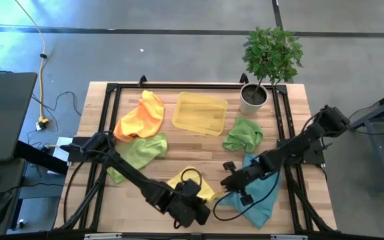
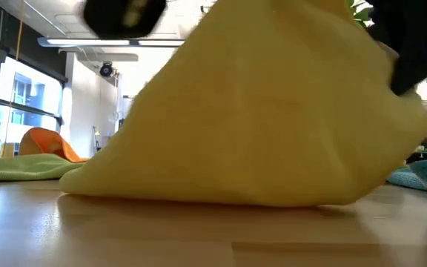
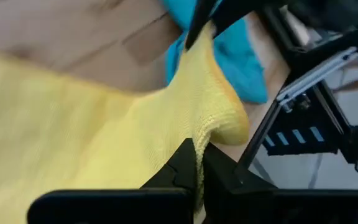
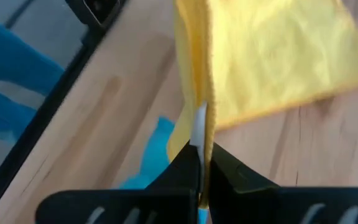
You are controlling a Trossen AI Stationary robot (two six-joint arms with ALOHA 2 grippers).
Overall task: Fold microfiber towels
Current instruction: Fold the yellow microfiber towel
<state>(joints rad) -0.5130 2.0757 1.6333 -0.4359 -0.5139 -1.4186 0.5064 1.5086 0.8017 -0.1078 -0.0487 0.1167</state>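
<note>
A yellow towel (image 1: 191,181) lies near the table's front middle, with both grippers on it. In the low view it rises like a tent (image 2: 265,111), its lower edge on the table. My left gripper (image 1: 193,195) and my right gripper (image 1: 231,179) are each shut on it. A teal towel (image 1: 262,193) lies under the right arm. An orange towel (image 1: 142,115) and a light green towel (image 1: 142,151) lie at the left. Another green towel (image 1: 243,134) lies at the right. My left gripper pinches a hemmed edge of the yellow towel (image 3: 199,142) between its two fingers, next to a corner (image 3: 232,124). The cloth runs away from the fingers, raised off the table. My right gripper pinches an edge of the yellow towel (image 4: 199,118) between its two fingers. The cloth stands above the wood and spreads out beyond the fingers; one layer or several, I cannot tell.
A shallow yellow tray (image 1: 200,112) sits at the far middle. A potted plant (image 1: 267,63) stands at the far right corner. A black frame (image 1: 105,120) runs around the table's edges. Bare wood (image 1: 179,150) shows between the towels.
</note>
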